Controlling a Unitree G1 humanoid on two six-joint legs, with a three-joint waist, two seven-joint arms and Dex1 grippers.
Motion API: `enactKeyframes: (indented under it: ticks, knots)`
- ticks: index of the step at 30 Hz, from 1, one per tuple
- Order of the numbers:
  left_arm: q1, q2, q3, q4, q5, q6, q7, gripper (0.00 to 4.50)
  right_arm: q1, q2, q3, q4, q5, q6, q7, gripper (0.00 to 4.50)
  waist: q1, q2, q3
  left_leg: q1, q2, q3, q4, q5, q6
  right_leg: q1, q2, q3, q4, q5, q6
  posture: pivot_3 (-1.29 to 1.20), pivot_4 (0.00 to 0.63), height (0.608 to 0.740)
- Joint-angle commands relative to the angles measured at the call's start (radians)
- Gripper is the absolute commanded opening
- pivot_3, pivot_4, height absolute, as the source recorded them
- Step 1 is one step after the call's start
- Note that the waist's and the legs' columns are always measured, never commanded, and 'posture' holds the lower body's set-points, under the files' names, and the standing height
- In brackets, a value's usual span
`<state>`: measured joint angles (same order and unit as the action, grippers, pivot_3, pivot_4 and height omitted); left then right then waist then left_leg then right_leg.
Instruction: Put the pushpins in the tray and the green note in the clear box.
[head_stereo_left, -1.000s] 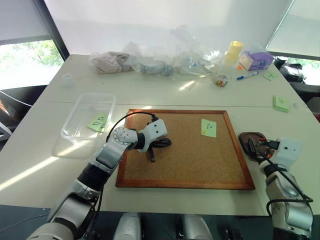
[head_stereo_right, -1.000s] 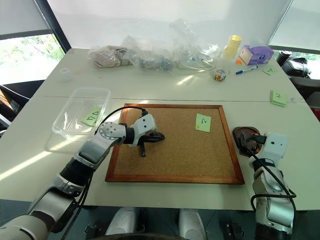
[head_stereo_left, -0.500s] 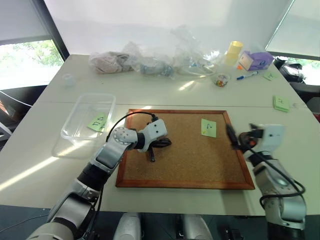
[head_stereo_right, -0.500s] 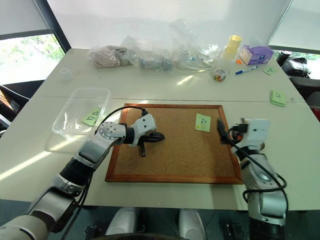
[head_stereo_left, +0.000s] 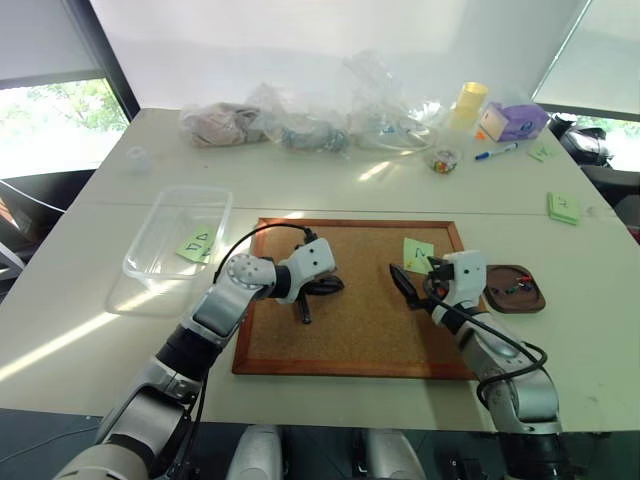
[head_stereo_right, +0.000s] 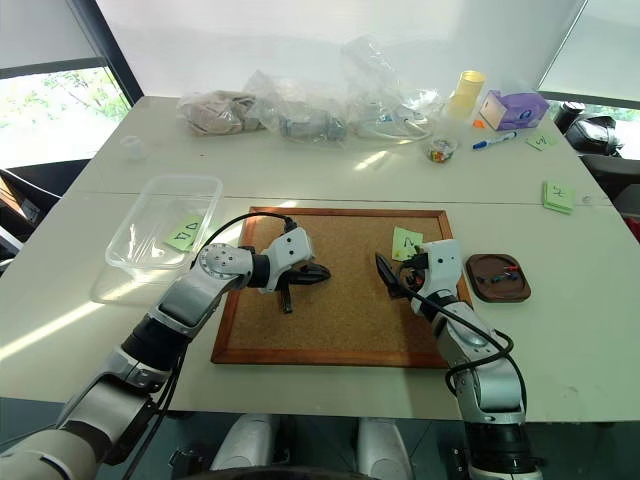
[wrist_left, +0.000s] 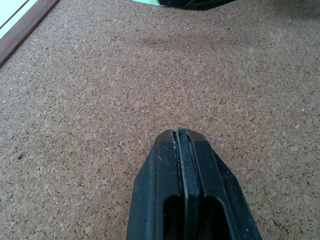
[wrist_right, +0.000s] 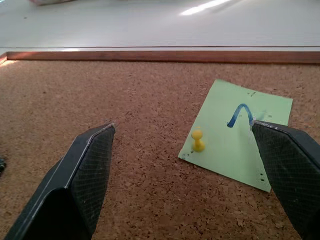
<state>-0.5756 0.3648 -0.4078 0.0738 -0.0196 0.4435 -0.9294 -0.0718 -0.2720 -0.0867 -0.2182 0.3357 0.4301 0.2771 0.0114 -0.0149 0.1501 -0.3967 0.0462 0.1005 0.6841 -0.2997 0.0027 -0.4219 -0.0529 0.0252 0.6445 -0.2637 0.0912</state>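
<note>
Hovering over the right part of the cork board (head_stereo_left: 350, 300), the right gripper (head_stereo_left: 408, 287) has its jaws spread wide and holds nothing. From its wrist view the green note (wrist_right: 237, 132) lies flat on the cork between the two fingers (wrist_right: 82, 170), a blue handwritten figure on it and one yellow pushpin (wrist_right: 198, 139) standing upright near its lower edge. In the head views this note (head_stereo_left: 417, 255) sits close to the board's far right corner, just beyond the gripper.

The tray (head_stereo_left: 514, 288) rests on the tabletop (head_stereo_left: 330, 180) just off the board's right edge, with a few small coloured pushpins (head_stereo_left: 516, 288) inside; how many, I cannot tell.

The left gripper (head_stereo_left: 305, 312) is over the left-middle of the board, its jaws pressed fully together with nothing between them, tips pointing down at bare cork (wrist_left: 100, 100).

The clear box (head_stereo_left: 175, 245) stands on the tabletop left of the board, apart from it, and another light green note (head_stereo_left: 195, 244) with two figures lies in it.

Along the far edge of the tabletop are crumpled plastic bags (head_stereo_left: 300, 125), a yellow cup (head_stereo_left: 467, 103), a purple box (head_stereo_left: 512, 121), a blue pen (head_stereo_left: 495, 152) and a small round cup (head_stereo_left: 442, 159) of coloured bits. A darker green note pad (head_stereo_left: 563, 206) lies far right
</note>
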Motion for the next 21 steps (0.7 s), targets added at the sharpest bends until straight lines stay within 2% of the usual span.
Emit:
enactKeyframes:
  ticks: [1,2,3,5,11,21]
  knots:
    - [0.015,-0.002,-0.029,0.01,0.021,0.016,0.004,0.0,-0.032,0.006,-0.011,0.012,0.004,-0.02,0.014,4.43,0.0,0.0,0.0,0.0,0.0,0.0,0.0,0.0,0.0,0.0,0.0,0.0,0.0,0.0,0.0,0.0,0.15,0.737]
    - [0.015,-0.002,-0.029,0.01,0.021,0.016,0.005,0.0,-0.039,0.007,-0.011,0.021,0.004,-0.02,0.016,4.43,0.0,0.0,0.0,0.0,0.0,0.0,0.0,0.0,0.0,0.0,0.0,0.0,0.0,0.0,0.0,0.0,0.15,0.737]
    - [0.016,-0.002,-0.029,0.009,0.022,0.017,0.005,0.0,-0.046,0.009,-0.011,0.029,0.004,-0.019,0.017,3.89,0.0,0.0,0.0,0.0,0.0,0.0,0.0,0.0,0.0,0.0,0.0,0.0,0.0,0.0,0.0,0.0,0.15,0.737]
    - [0.017,-0.001,-0.029,0.007,0.021,0.018,0.006,0.0,-0.055,0.012,-0.009,0.038,0.001,-0.019,0.018,3.11,0.0,0.0,0.0,0.0,0.0,0.0,0.0,0.0,0.0,0.0,0.0,0.0,0.0,0.0,0.0,0.0,0.15,0.737]
    - [0.019,0.0,-0.028,0.002,0.021,0.024,0.01,0.0,-0.053,0.018,-0.007,0.042,-0.003,-0.013,0.02,0.11,-0.002,0.0,0.0,0.0,0.0,0.0,0.0,0.0,0.0,0.0,0.0,0.0,0.0,0.0,0.0,0.0,0.15,0.737]
    - [0.009,0.004,-0.021,0.01,0.023,0.019,0.013,0.0,-0.047,0.02,-0.017,0.038,-0.002,0.002,0.021,0.11,-0.002,0.0,0.0,0.0,0.0,0.0,0.0,0.0,0.0,0.0,0.0,0.0,0.0,0.0,0.0,0.0,0.15,0.737]
